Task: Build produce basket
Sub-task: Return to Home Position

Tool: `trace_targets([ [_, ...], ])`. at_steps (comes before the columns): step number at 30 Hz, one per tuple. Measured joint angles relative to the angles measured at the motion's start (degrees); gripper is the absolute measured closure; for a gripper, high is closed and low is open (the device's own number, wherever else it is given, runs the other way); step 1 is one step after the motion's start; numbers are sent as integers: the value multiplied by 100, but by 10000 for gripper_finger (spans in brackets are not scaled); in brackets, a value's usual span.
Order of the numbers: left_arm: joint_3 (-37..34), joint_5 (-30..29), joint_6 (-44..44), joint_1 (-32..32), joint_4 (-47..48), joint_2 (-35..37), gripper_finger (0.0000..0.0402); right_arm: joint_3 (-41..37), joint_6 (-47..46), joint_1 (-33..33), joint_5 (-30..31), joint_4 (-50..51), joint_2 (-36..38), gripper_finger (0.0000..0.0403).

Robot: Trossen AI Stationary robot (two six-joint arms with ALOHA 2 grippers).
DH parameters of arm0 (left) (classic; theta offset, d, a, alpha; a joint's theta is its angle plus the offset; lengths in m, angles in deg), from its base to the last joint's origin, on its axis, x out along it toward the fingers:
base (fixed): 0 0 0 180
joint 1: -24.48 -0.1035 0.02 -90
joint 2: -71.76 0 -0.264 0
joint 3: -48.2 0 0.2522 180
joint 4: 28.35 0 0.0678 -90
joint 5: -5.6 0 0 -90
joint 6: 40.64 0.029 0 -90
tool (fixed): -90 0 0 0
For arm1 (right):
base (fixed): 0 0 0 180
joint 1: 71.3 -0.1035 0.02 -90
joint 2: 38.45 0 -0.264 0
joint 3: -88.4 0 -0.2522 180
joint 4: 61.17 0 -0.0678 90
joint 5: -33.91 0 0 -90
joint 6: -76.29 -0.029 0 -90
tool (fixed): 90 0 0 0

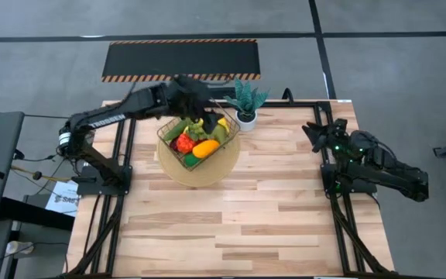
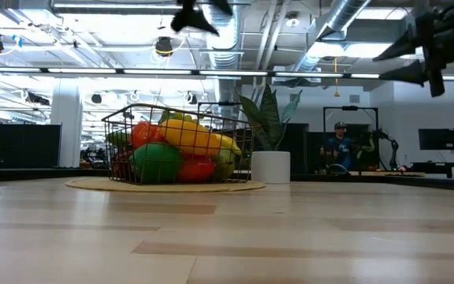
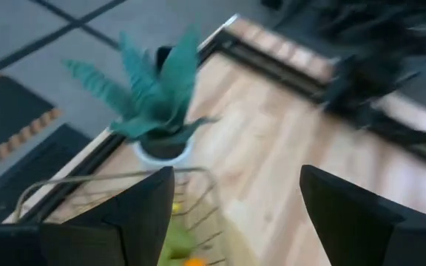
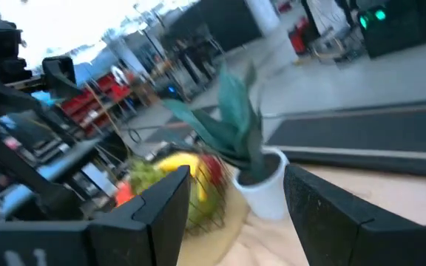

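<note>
The gold wire basket [image 1: 163, 138] stands on a round tan mat [image 1: 200, 177] toward the table's far edge, left of centre. It is filled with produce: a yellow piece [image 1: 205, 148], a red piece [image 1: 183, 142] and a green one [image 2: 154, 162]. My left gripper [image 1: 198, 99] hangs well above the basket's far side, open, with nothing between its fingers [image 3: 146, 214]. My right gripper [image 1: 316, 132] waits at the table's right edge, raised and open, facing the basket.
A potted green plant [image 1: 246, 102] in a white pot stands just right of the basket at the far edge. Bare wooden tabletop [image 1: 231, 225] covers the near half. A person [image 2: 339, 150] sits in the room behind the table.
</note>
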Motion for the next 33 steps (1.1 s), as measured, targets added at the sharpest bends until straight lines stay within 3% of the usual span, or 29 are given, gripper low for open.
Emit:
trace_targets([
  [3,770,326,-12,73,623,0,123,133,220,-11,-132,-199,0,163],
  [6,1316,271,65,225,1258,29,123,294,479,-11,-411,-170,2,163],
  [10,1257,-374,368,558,975,425,123,389,630,-11,-778,-258,2,163],
  [12,942,-405,568,703,606,814,123,389,701,-11,-973,-273,2,163],
  [18,-1369,-821,333,1122,-718,2382,123,389,897,-11,-1310,-261,0,163],
  [26,-4478,-862,-366,1308,-2346,4424,123,103,1169,-19,-1343,-425,0,163],
  [33,-6049,-918,-554,1308,-2766,5892,123,-1019,1199,-414,-1628,-2235,-2,163],
])
